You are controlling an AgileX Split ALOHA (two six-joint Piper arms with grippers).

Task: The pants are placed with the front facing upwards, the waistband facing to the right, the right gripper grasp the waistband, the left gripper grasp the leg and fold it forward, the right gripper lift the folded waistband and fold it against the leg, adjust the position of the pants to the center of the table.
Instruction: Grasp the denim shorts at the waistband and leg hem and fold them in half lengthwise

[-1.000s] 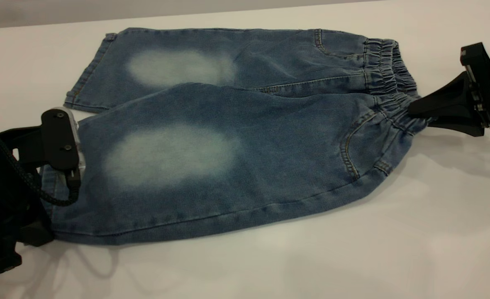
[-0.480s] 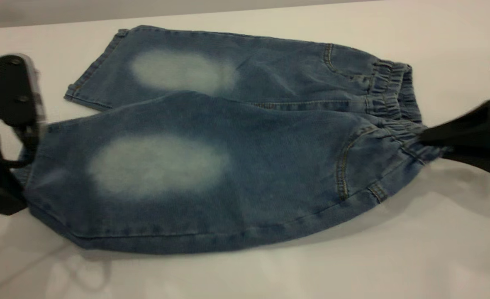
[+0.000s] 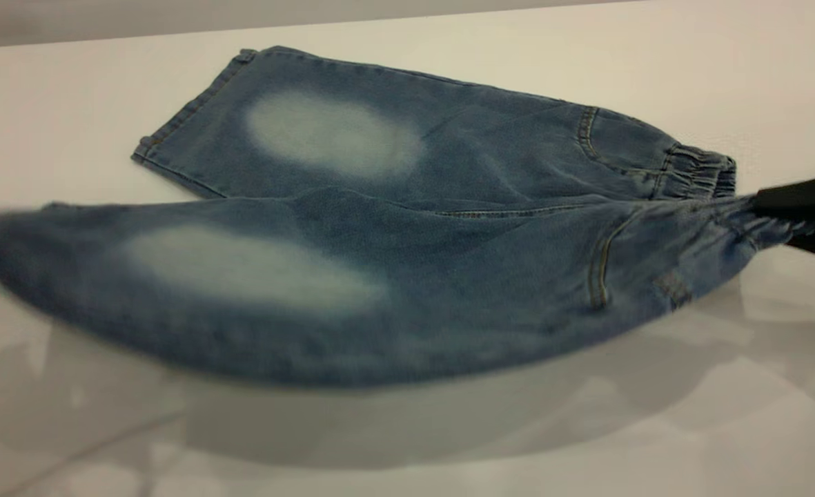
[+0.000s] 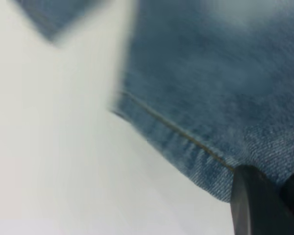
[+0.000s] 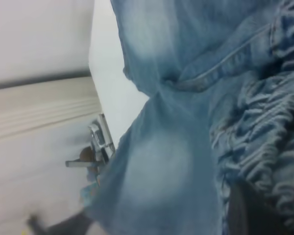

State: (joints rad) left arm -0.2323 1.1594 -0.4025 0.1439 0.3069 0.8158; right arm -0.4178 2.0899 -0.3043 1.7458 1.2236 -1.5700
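The blue denim pants [image 3: 393, 228] lie with the waistband [image 3: 700, 172] to the right. The far leg [image 3: 324, 131] rests flat on the table [image 3: 448, 449]. The near leg [image 3: 228, 276] hangs in the air, stretched between both grippers, with its shadow on the table below. My right gripper [image 3: 769, 207] at the right edge is shut on the gathered waistband [image 5: 264, 127]. My left gripper [image 4: 279, 196] is outside the exterior view; in the left wrist view its black finger [image 4: 255, 205] is clamped on the stitched hem of the leg [image 4: 186, 142].
The table's far edge [image 3: 310, 24] runs just behind the far leg. Bare white surface lies in front of the pants and to their right.
Both grippers have risen and lifted the near leg and the near waistband end off the table. The left gripper has left the exterior view at the left. The far leg has slid rightward.
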